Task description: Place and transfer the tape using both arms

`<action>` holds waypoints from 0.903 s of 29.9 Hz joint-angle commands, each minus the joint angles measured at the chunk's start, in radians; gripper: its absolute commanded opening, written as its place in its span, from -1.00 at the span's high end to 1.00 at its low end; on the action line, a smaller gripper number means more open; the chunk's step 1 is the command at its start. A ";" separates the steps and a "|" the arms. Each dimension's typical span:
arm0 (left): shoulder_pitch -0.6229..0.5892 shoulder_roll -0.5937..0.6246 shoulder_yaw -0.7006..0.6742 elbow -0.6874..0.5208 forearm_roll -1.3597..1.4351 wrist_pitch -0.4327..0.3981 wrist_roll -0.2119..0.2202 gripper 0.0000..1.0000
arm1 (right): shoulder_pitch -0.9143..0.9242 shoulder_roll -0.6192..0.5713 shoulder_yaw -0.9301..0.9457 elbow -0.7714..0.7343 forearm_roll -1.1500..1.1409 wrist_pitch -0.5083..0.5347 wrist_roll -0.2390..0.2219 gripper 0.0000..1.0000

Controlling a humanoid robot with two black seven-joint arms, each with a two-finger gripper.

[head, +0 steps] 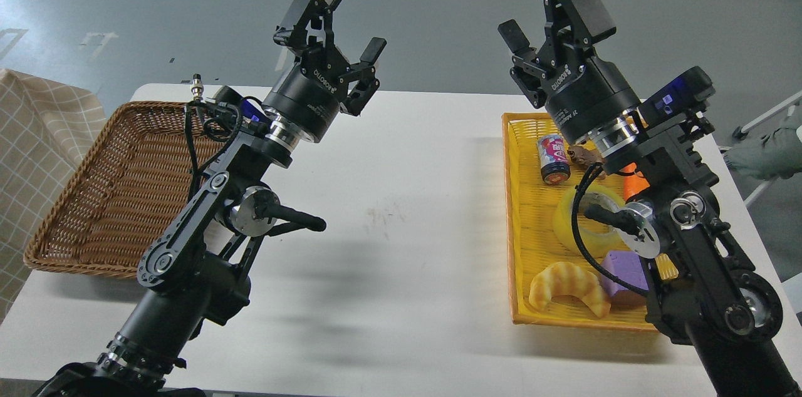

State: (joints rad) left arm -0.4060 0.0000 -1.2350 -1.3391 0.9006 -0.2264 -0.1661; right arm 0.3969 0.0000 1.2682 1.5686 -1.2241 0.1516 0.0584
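The worktop point(401, 209) spreads below both raised end effectors. A wicker basket point(119, 190) sits below the left end effector point(341, 24), the yellow tray point(517, 247) below the right end effector point(542, 5); both gape wide, empty. The tape point(579, 218) lies in the tray, crowded by croissant point(567, 287) and purple block point(620, 272): a descending finger could likely snag either.

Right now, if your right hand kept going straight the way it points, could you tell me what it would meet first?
Nothing, as far as I can see. The right hand is open, raised and points up and away over the table's far edge toward bare grey floor. Depth is unclear.
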 commanded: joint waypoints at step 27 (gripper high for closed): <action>0.010 0.000 -0.003 -0.009 -0.003 -0.001 -0.007 -0.96 | -0.007 0.000 0.028 0.013 0.018 0.002 0.012 -1.00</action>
State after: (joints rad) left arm -0.3970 0.0000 -1.2379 -1.3416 0.8974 -0.2258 -0.1733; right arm 0.3926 0.0000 1.2814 1.5941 -1.2207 0.1509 0.0590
